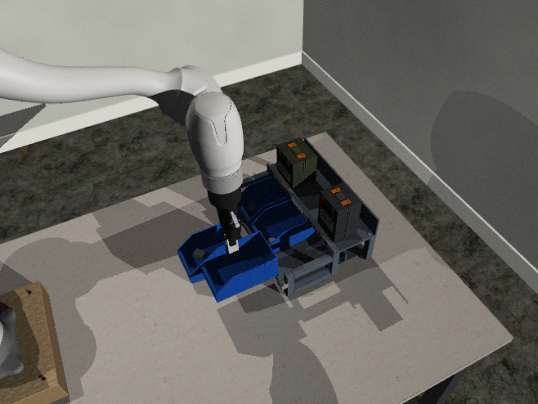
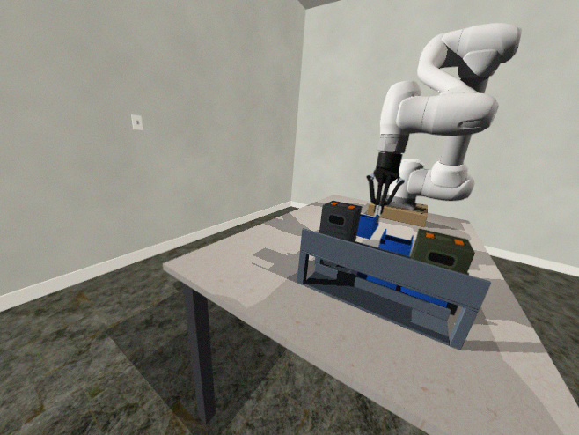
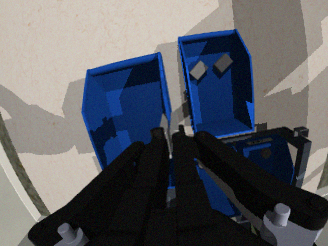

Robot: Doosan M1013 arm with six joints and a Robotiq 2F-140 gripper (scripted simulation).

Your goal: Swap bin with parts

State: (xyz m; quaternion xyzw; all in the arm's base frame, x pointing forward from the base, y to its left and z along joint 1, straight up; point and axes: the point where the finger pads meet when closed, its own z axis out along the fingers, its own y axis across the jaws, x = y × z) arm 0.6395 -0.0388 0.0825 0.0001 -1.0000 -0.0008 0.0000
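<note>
My gripper [image 1: 232,249] [image 2: 377,211] [image 3: 171,122] is shut on a side wall of the empty blue bin [image 1: 247,276] [image 2: 368,226] [image 3: 135,97]. That bin is upright and raised a little above the table, in front of the shelf's near end. The parts bin [image 1: 208,235] [image 2: 395,244] [image 3: 215,100] stands upright close beside it; two grey parts show in it in the wrist view [image 3: 198,70] [image 3: 223,63]. The grey shelf [image 1: 312,278] [image 2: 374,254] has an open gap in its lower level at the near end. My fingers hide some of the shelf in the wrist view.
Two more blue bins [image 1: 262,186] [image 1: 280,223] fill the other shelf places. A green box [image 1: 298,167] [image 2: 443,243] and a dark grey box [image 1: 341,213] [image 2: 340,222] stand on the low board above. The wooden base block [image 1: 25,330] [image 2: 402,215] is at the table's other end.
</note>
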